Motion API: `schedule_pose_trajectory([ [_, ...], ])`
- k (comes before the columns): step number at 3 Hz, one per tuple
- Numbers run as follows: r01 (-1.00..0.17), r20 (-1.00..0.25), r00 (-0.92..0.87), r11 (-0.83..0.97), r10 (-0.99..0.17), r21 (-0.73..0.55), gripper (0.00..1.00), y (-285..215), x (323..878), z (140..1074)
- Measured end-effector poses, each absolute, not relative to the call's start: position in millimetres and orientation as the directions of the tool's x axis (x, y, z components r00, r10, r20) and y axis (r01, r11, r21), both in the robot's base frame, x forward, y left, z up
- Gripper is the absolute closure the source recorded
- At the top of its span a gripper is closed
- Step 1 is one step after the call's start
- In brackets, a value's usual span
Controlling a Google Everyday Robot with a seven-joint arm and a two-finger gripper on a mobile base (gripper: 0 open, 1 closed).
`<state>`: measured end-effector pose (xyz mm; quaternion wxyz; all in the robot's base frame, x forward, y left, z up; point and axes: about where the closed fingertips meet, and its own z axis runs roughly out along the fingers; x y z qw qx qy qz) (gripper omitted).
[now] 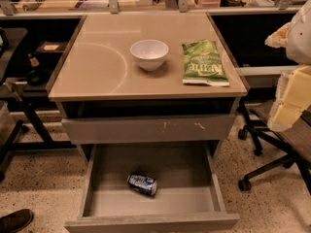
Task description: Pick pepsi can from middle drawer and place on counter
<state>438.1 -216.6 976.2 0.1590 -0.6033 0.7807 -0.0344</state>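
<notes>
The pepsi can (142, 184) lies on its side on the flat bottom of the middle drawer (180, 166), which is pulled wide open below the counter (97, 67). The can is near the drawer's front, slightly left of centre. My gripper (290, 93) shows as pale yellow and white parts at the right edge of the view. It is level with the counter's front right corner, well above and to the right of the can, and holds nothing I can see.
A white bowl (149, 54) and a green chip bag (204, 62) rest on the counter. A shut drawer front with pale scratch marks (148, 128) sits above the open drawer. An office chair (272, 154) stands at the right, a dark shoe (14, 220) at the bottom left.
</notes>
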Motion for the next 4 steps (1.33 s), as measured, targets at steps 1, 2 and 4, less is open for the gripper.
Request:
schedule_pose_trajectory([
  [1,-0.931,-0.207,-0.221,0.27,-0.953,-0.246,0.0,-216.6,438.1,976.2],
  [2,-0.941,-0.242,-0.21,0.263,-0.947,-0.214,0.0,-205.8,424.3,957.4],
  [4,-0.955,-0.306,-0.261,0.291,-0.916,-0.055,0.0,-152.0,377.3,863.1],
])
